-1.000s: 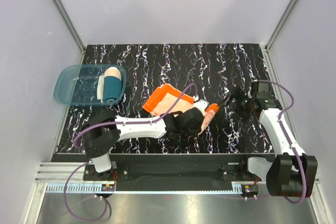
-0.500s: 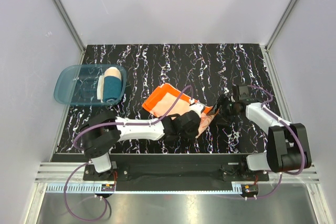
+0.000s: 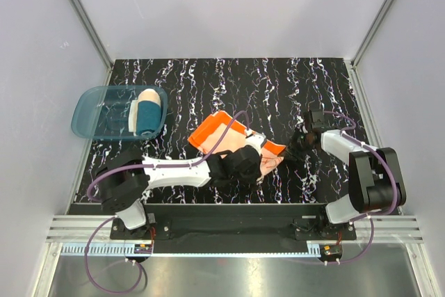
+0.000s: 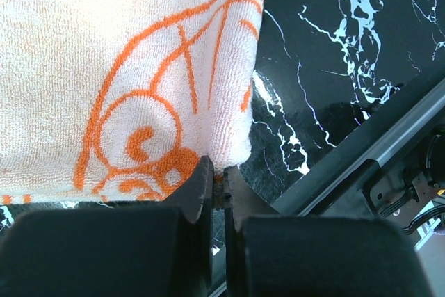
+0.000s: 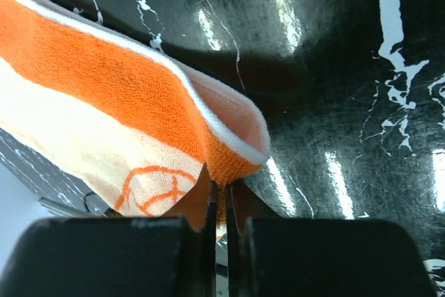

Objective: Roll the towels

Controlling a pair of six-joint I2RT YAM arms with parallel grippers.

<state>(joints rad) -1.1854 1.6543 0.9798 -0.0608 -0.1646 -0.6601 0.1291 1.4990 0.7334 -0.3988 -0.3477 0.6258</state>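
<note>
**Top, left wrist and right wrist views: the second grasp is made.** The orange towel (image 3: 219, 130) lies on the table (image 3: 278, 88), well to the right of the tray (image 3: 83, 119), with its far end lifted and folded so the pale reverse shows. The teal towel (image 3: 147, 119) sits inside the tray as a finished roll.

The change is on the right. A second ago the right gripper (image 5: 219, 186) stood with its jaws spread, well clear of the cloth and farther from the tray than it is now. It has since swung in and pinched the orange corner that points away from the tray. In the right wrist view I see the hemmed fold of the orange towel (image 5: 104, 88) caught between closed fingertips.

The left gripper (image 4: 217, 175) has stayed clamped throughout on the neighbouring corner of the orange towel (image 4: 104, 67), with the printed reverse draped above its fingers.

I judge that both corners of the end away from the tray are now held. That would make one towel done and the roll of the other ready to start toward the tray.
</note>
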